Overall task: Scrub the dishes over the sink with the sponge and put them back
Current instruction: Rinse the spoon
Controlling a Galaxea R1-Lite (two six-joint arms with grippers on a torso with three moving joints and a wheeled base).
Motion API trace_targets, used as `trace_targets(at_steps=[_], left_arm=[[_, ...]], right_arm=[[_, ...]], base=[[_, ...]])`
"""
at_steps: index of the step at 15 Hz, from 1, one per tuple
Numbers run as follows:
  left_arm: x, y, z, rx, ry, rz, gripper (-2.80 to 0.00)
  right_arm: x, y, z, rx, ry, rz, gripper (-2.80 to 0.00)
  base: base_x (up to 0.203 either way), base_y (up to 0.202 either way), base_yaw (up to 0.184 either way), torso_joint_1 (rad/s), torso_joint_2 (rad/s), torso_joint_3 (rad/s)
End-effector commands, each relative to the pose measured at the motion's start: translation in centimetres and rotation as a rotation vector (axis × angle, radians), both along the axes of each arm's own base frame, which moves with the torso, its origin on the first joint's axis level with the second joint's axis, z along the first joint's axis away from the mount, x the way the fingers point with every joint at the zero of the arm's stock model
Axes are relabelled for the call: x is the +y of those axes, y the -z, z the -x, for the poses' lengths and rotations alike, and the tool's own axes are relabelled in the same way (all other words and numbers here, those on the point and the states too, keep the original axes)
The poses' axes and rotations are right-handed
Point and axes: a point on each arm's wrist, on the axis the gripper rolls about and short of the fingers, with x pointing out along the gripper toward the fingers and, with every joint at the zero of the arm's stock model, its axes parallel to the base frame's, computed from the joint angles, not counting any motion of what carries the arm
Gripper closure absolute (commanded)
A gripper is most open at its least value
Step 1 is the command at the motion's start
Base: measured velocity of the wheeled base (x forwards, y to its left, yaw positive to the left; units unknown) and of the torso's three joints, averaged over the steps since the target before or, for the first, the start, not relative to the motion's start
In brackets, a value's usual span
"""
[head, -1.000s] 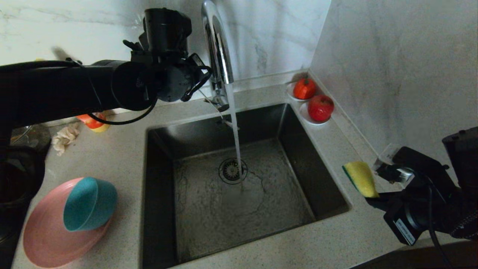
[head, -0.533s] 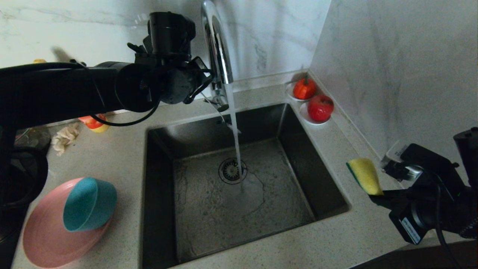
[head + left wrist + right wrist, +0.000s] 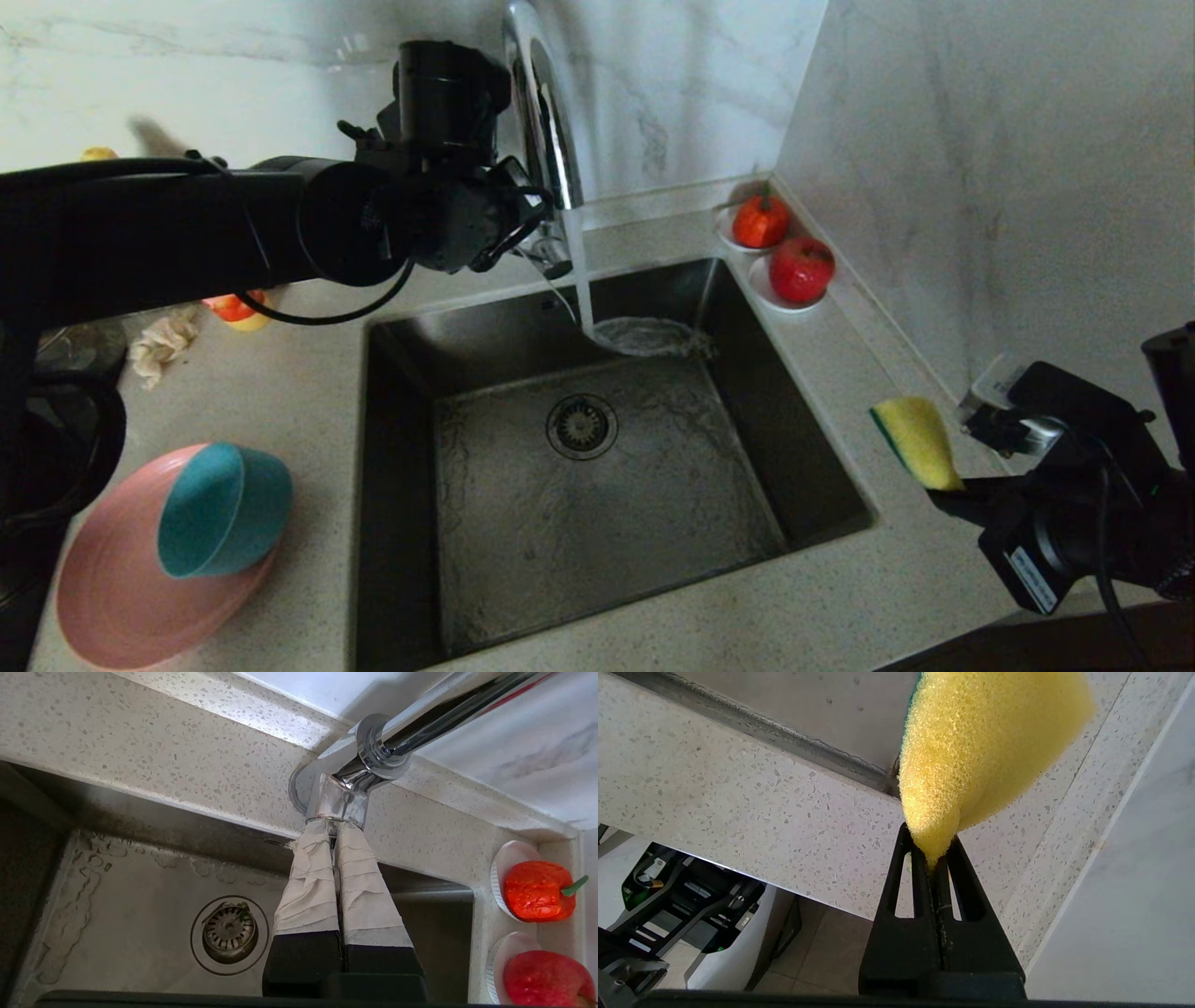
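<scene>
we are pressing our closed left gripper (image 3: 332, 833) against the tap (image 3: 355, 788) lever behind the sink (image 3: 597, 448). our right gripper (image 3: 934, 858) is pinching the sponge (image 3: 920, 443) above the counter (image 3: 840, 597) beside the sink. the bowl (image 3: 219, 509) is lying tilted on the plate (image 3: 112, 597).

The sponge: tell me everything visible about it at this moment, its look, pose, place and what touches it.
The sponge is a rectangular block of coarse yellow foam with a thin dark green scouring layer along one face. It is off the counter, standing roughly upright past the right rim of the sink, over the speckled countertop. The right gripper is shut on its lower end, its black fingers squeezing the foam to a narrow wedge. Nothing else touches it.
</scene>
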Motion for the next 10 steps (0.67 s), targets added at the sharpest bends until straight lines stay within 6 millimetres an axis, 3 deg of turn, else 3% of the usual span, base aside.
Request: trace_targets(at_steps=[1, 10], left_arm=[[0.12, -0.35, 0.13, -0.010, -0.007, 0.008, 0.00], [0.93, 0.38, -0.41, 0.031, -0.043, 0.027, 0.00]], right_arm=[[0.04, 0.27, -0.07, 0.010, -0.001, 0.008, 0.00], [0.02, 0.46, -0.03, 0.016, -0.001, 0.011, 0.00]], base=[[0.000, 0.000, 0.000, 0.000, 0.00, 0.000], [0.000, 0.000, 0.000, 0.000, 0.00, 0.000]])
